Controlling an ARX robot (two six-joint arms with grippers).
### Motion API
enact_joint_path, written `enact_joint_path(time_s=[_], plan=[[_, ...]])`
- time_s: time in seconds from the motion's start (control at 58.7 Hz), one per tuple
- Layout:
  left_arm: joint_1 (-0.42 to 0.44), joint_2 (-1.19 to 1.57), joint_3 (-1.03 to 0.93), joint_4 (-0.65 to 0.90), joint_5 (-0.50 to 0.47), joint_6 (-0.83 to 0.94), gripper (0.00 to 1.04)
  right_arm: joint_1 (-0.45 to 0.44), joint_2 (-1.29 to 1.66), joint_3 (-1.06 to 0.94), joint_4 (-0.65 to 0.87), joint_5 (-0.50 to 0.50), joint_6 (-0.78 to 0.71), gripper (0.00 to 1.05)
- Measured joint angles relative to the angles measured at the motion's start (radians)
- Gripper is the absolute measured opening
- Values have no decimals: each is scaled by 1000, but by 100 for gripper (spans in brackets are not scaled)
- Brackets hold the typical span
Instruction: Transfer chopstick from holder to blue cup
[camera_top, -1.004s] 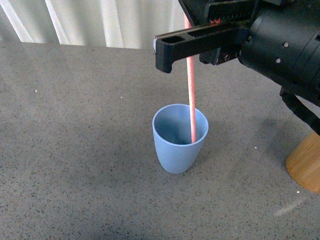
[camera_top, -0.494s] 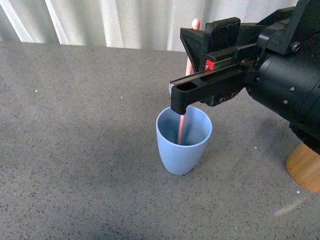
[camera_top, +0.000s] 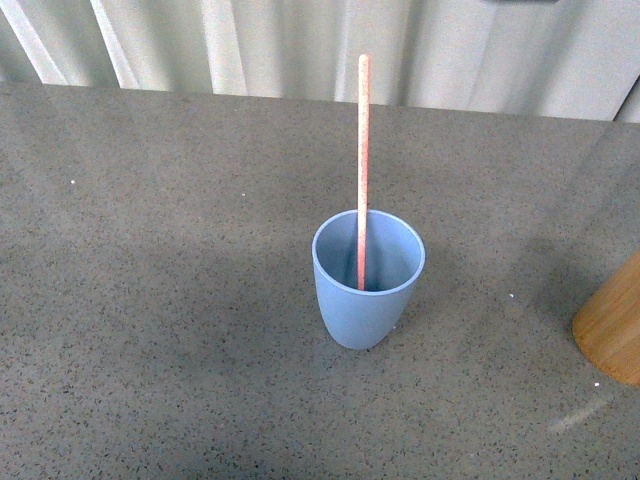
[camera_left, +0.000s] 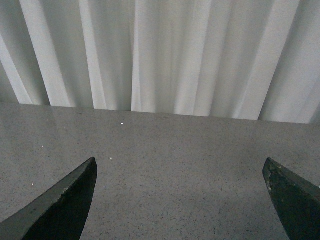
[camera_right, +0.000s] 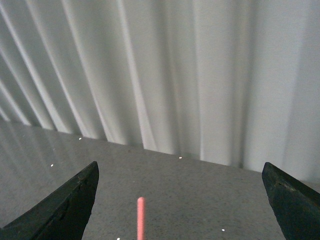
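The right end effector (camera_right: 180, 200), which gripped the chopstick (camera_top: 362, 170) over the blue cup (camera_top: 367, 278) a second ago, is now gone from the front view. Its jaws stand wide apart, and the chopstick stands free in the cup, nearly upright.

The blue cup (camera_top: 368, 285) looks matt, smooth plastic; the chopstick (camera_top: 362, 150) faintly speckled; the holder (camera_top: 612, 325) fine-grained wood; the table (camera_top: 150, 300) speckled stone-like, slightly glossy.
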Motion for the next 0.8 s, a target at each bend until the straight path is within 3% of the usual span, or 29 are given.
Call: enact_joint_path(time_s=[0.204, 0.358, 0.494, 0.528, 0.579, 0.8], plan=[[0, 0, 0, 0, 0, 0, 98, -206, -488, -66, -517, 82, 103, 95], [0, 0, 0, 0, 0, 0, 98, -320, -907, -177, -947, 183, 45, 95], [0, -1, 0, 0, 0, 0, 98, -333, -937, -187, -932, 146, 16, 93], [0, 0, 0, 0, -1, 0, 98, -372, -951, -216, -859, 56, -30, 86], [0, 0, 0, 0, 0, 0, 98, -404, -971, -247, -804, -1, -71, 77], [0, 0, 0, 0, 0, 0, 98, -420, -1039, -316, -788, -19, -130, 36]])
